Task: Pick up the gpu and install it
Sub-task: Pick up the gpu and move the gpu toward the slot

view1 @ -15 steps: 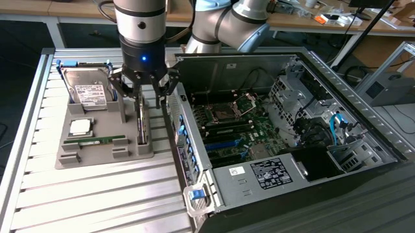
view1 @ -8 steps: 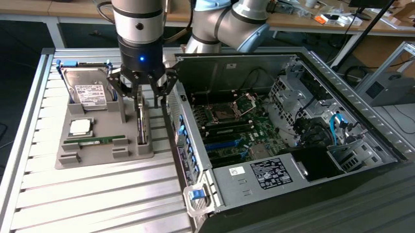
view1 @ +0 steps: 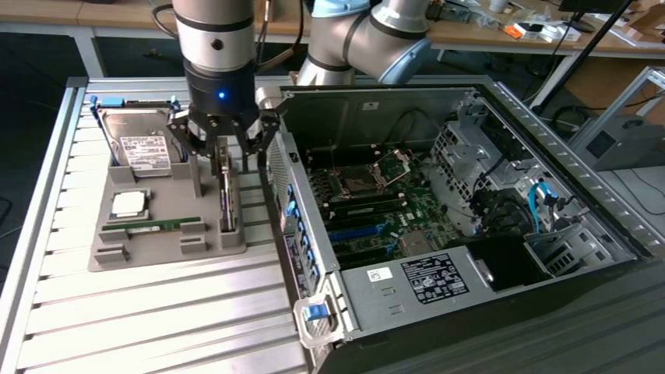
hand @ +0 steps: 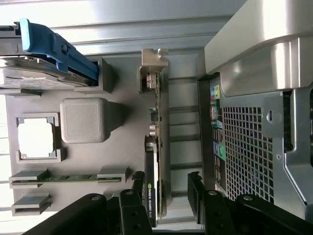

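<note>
So the black robot hand (view1: pixel 226 164) sits in the upper left part of the exterior view. Its fingers are splayed wide either side of the gpu (view1: pixel 226 204), that thin dark circuit card with the silver metal bracket. It isn't clamping anything. In the wrist view one black finger (hand: pixel 194 182) has a clear gap to the card and the other is just beside it.

The card stands on edge in a slot of the grey moulded plastic tray (view1: pixel 156 251). It's on the tray's edge toward the exterior view's right, next to the open black and silver computer case (view1: pixel 374 101).

Also in the tray, toward the exterior view's left:
- boxy silver hard drive with a white label (view1: pixel 140 148)
- square silver processor chip (view1: pixel 130 204)
- narrow green memory stick (view1: pixel 156 224)

All of it rests on the ribbed aluminium surface (view1: pixel 156 319).
</note>
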You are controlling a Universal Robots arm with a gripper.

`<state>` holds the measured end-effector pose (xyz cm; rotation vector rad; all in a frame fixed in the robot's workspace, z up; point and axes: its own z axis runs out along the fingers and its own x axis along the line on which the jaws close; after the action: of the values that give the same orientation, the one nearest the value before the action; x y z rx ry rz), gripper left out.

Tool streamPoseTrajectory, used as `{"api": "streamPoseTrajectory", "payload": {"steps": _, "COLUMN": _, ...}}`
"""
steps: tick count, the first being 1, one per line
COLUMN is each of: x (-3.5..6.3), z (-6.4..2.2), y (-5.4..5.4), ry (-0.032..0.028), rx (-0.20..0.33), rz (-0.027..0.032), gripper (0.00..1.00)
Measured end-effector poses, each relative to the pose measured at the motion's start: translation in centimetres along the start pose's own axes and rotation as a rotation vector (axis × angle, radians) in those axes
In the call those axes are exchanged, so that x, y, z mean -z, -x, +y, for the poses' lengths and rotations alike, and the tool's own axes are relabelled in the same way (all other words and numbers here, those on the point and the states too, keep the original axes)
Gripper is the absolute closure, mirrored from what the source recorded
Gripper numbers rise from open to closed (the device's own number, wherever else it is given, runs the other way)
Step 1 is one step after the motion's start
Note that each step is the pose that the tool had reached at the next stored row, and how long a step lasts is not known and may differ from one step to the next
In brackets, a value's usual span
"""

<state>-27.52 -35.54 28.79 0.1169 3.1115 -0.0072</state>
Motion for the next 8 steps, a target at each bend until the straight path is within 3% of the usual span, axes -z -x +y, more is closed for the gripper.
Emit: {"api": "streamPoseTrajectory", "payload": {"steps": 8, "x": -1.06, "z": 0.27, "y": -0.67, "ry": 0.0001, "rx": 0.000, "rz": -0.0001, "gripper": 0.52}}
